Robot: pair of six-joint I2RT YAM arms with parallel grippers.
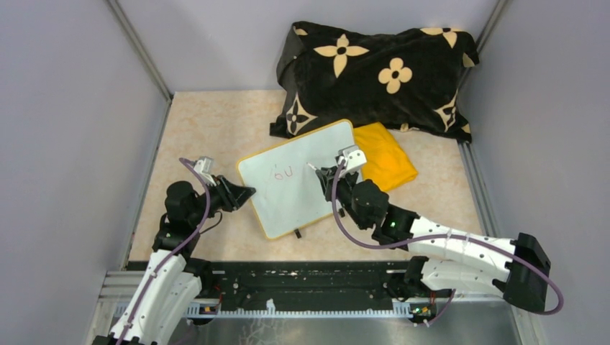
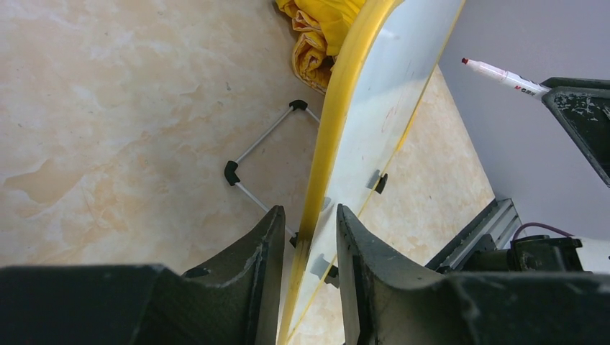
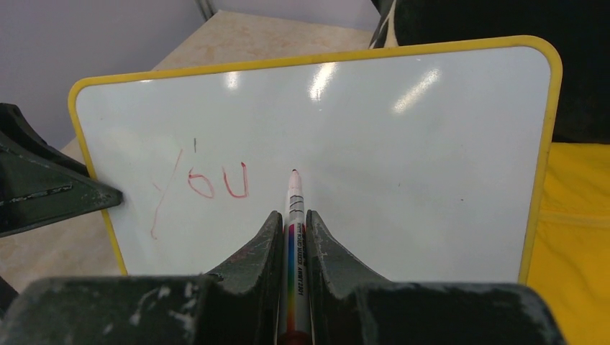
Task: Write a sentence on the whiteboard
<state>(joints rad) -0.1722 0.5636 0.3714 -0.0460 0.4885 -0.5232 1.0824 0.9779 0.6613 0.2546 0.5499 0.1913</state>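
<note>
Flat white whiteboard [image 1: 302,183] with a yellow rim, centre of the top view. It is propped tilted on a thin wire stand [image 2: 262,144] over the beige marbled table [image 1: 208,129]. A folded yellow cloth [image 1: 388,162] lies at its right edge. A black pillow with tan flowers [image 1: 374,68] sits behind, upper centre.

Left gripper [image 2: 308,219]: narrow, jaws pinching the board's yellow rim at its left edge.
Right gripper [image 3: 291,219]: closed round a white marker with a rainbow-striped barrel [image 3: 294,205], red tip forward.

The sentence [image 3: 208,183] reads only "YOU" in thin red letters, left of centre on the board. In the right wrist view the tip sits just right of the "U". In the left wrist view it looks slightly off the surface.

Risks, as judged:
- The board stands on a light stand and is held at one edge only. A firm press from the pen could pivot it or push it back, breaking the stroke.
- Too light a touch would leave gaps in the line.
- The marker is held low on the barrel and could slip or twist between the jaws.
- The "Y" runs long and slanted, so the spacing of later words may drift.
</note>
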